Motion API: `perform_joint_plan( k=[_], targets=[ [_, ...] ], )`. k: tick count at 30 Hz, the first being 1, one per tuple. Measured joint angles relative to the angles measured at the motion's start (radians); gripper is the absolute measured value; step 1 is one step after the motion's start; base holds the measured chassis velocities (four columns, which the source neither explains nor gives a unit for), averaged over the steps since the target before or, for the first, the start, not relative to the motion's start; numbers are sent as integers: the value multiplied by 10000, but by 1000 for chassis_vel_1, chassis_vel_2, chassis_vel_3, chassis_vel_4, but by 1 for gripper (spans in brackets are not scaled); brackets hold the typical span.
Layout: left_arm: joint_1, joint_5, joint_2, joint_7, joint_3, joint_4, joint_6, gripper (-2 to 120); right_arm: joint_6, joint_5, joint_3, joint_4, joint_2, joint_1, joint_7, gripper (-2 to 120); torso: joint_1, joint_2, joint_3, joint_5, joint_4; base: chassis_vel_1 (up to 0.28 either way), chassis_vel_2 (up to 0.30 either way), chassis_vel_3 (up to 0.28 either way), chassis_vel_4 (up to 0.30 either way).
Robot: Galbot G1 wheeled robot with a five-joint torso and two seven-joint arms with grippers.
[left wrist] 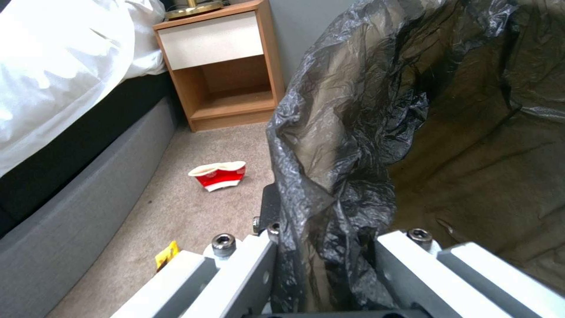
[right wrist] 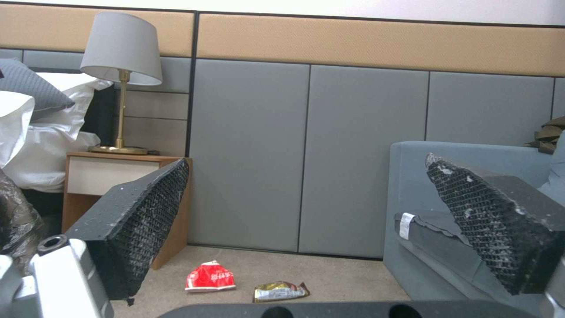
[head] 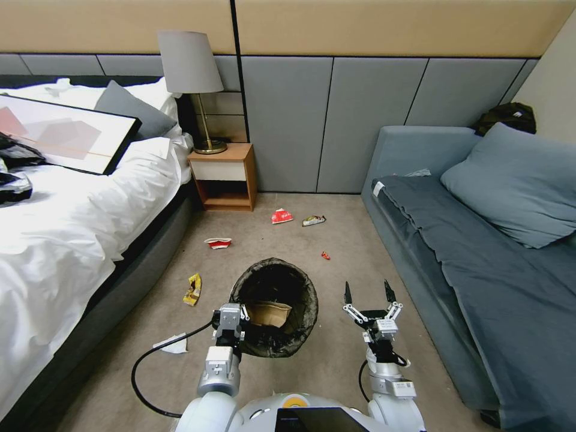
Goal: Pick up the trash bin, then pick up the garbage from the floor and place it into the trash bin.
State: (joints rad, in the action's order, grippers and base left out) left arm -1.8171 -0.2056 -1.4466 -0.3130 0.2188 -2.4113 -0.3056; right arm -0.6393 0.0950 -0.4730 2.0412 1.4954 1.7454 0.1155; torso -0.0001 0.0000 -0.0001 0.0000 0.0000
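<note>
Our left gripper (head: 235, 318) pinches the trash bin (head: 277, 305) by its bagged rim — our right gripper (head: 369, 301) hovers beside it, fingers spread.

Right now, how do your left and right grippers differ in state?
The left gripper is shut on the trash bin, clamping its bag-lined rim, while the right gripper is open and holds nothing. The left gripper sits at the bin's near-left edge; the right gripper hovers beside the bin, apart from it, toward the sofa. Both are held out in front of the robot above the carpet.
</note>
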Motion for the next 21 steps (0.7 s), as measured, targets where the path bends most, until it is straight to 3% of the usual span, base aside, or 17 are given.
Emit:
perform_joint_plan(
  k=[5,21],
  targets=[
    [-8,-7,-24,3,28,-29,-2,1,29,-36,3,-2,23,-74,-20,100,0,0,1,-1,-1,-149,127,125,-145],
    [11,-29,-112,-6,34,-18,19,1,106,-154,14,-114,52,-166,-62,100,1,0,2,-2,0,-232,226,239,-228]
  ],
)
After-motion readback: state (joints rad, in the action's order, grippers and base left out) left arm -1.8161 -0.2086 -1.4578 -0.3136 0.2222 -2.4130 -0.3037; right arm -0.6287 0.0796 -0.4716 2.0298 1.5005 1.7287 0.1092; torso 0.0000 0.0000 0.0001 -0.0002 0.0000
